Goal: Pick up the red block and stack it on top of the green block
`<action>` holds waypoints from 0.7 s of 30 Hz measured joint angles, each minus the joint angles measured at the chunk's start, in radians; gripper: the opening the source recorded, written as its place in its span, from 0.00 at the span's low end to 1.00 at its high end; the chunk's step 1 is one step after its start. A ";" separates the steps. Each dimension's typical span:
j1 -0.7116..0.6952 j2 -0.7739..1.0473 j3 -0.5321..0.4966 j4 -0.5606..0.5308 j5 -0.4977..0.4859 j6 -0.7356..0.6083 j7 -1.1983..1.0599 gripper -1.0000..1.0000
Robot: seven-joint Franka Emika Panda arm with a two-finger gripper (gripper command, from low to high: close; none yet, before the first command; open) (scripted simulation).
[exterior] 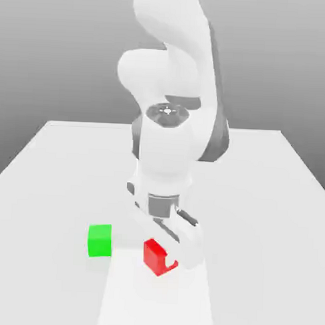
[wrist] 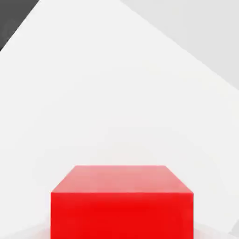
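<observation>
The red block (exterior: pixel 154 255) is a small bright red cube low over the white table, near its front. My gripper (exterior: pixel 164 257) reaches straight down and is shut on it, with a white finger (exterior: pixel 185 251) against its side facing the exterior view's right. In the hand view the red block (wrist: pixel 121 203) looms close, its top face and one side face showing. The green block (exterior: pixel 100 241), a cube of about the same size, rests on the table a short way off toward the exterior view's left, apart from the red block and the gripper.
The white table (exterior: pixel 270 196) stretches wide on both sides and behind the arm. A brighter strip of tabletop (exterior: pixel 155 304) runs from below the gripper toward the front edge. The arm's bulky white links (exterior: pixel 167 152) rise directly above the blocks.
</observation>
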 joint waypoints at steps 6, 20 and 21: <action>-0.001 -0.101 0.005 -0.028 0.074 -0.082 -0.037 0.00; -0.316 -0.215 -0.106 -0.165 0.083 -0.059 0.478 0.00; -0.320 -0.183 -0.105 -0.164 0.074 -0.028 0.486 0.00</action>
